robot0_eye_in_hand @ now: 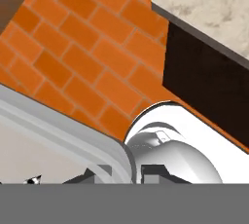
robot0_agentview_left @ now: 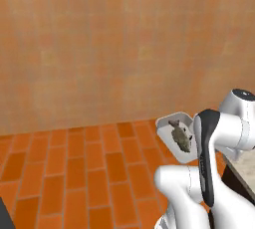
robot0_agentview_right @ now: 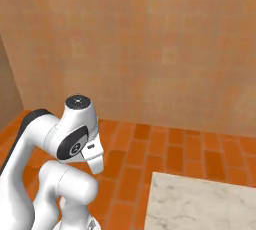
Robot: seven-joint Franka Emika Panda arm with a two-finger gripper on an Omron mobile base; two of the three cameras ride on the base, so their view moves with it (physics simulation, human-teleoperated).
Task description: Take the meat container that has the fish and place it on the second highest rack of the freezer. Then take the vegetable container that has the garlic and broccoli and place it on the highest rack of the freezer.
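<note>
Pincer (robot0_eye_in_hand: 114,173) pinched on rim of tilted white tray (robot0_agentview_left: 168,133), fish (robot0_agentview_left: 181,136) inside.

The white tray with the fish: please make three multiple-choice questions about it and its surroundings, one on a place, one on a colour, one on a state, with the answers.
1. Where is the white rounded plastic tray in the left base view?
A. on a freezer shelf
B. in the air above the orange brick floor, beside the white robot arm
C. on the marble counter

2. What colour is the small fish in the tray?
A. dark olive-brown
B. bright red
C. blue

3. What is the state of the hand?
A. wide open, empty
B. shut on the tray's rim
C. shut on the counter edge

Answers:
1 B, the tray hangs over floor tiles next to the arm.
2 A, the fish looks dark olive-brown against the white tray.
3 B, in the hand view the tray's rim lies right at the fingers.
</note>
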